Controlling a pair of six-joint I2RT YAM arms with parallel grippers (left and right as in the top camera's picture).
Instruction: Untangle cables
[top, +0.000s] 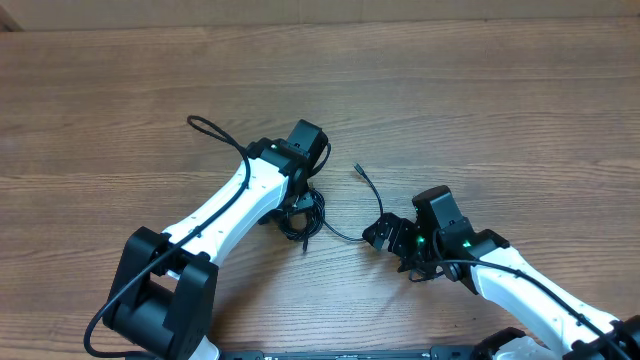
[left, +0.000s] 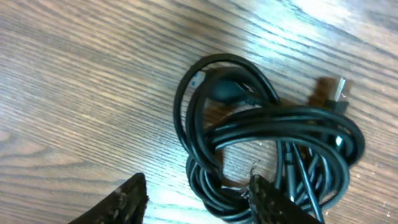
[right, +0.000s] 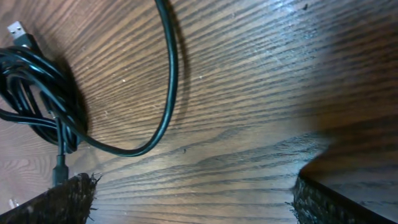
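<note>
step: loosening the knot | cables (left: 286, 118): coiled at table centre, strand (right: 173, 68) trailing to 3 o'clock | left gripper (left: 194, 186): spread above coil | right gripper (right: 194, 186): spread, empty | next: probably pinch strand, pull outward

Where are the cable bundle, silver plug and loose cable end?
cable bundle (left: 292, 118), left wrist view, top strands.
silver plug (left: 339, 87), left wrist view, metal tip.
loose cable end (top: 358, 170), overhead view, its tip.

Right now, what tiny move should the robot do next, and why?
Probably lower the open right pincer onto the loose thin black cord lying just ahead of it and pinch it: that strand trails free from the tangled coil of black cables and looks easiest to pull out.
</note>
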